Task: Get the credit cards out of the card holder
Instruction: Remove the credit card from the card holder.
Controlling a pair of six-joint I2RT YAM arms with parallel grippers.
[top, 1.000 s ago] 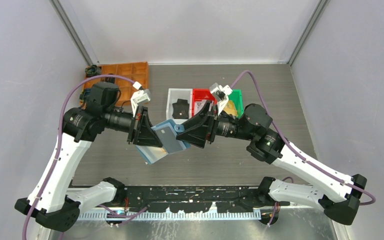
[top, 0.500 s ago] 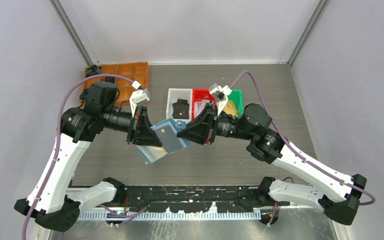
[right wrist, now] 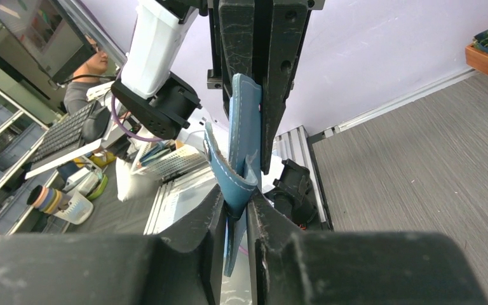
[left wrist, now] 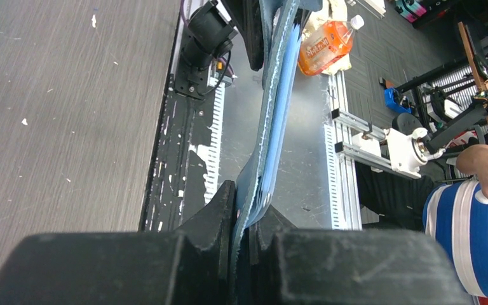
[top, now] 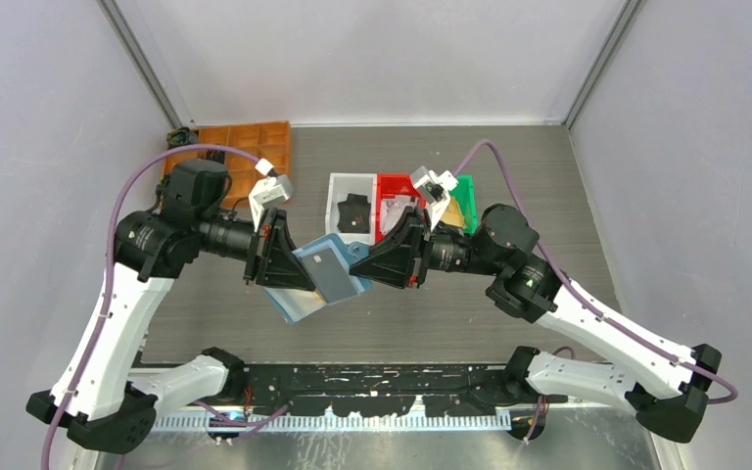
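Note:
The teal-blue card holder [top: 315, 284] hangs open in the air between my two grippers, above the table's middle. A pale grey credit card [top: 324, 258] shows in a pocket on its inner face. My left gripper [top: 287, 262] is shut on the holder's left edge; in the left wrist view [left wrist: 244, 219] the holder [left wrist: 272, 121] runs edge-on away from the jaws, with pale blue layers beside it. My right gripper [top: 360, 264] is closed on the holder's right flap; in the right wrist view [right wrist: 236, 213] the teal flap [right wrist: 240, 136] curls between the fingers.
A white bin [top: 337, 186] with a black object, a red bin [top: 393, 186] and a green bin [top: 465, 196] stand in a row behind the grippers. An orange compartment tray [top: 245, 147] sits at the back left. Grey walls enclose the table.
The right gripper has closed on the holder's right flap. The left arm and the holder have shifted slightly left.

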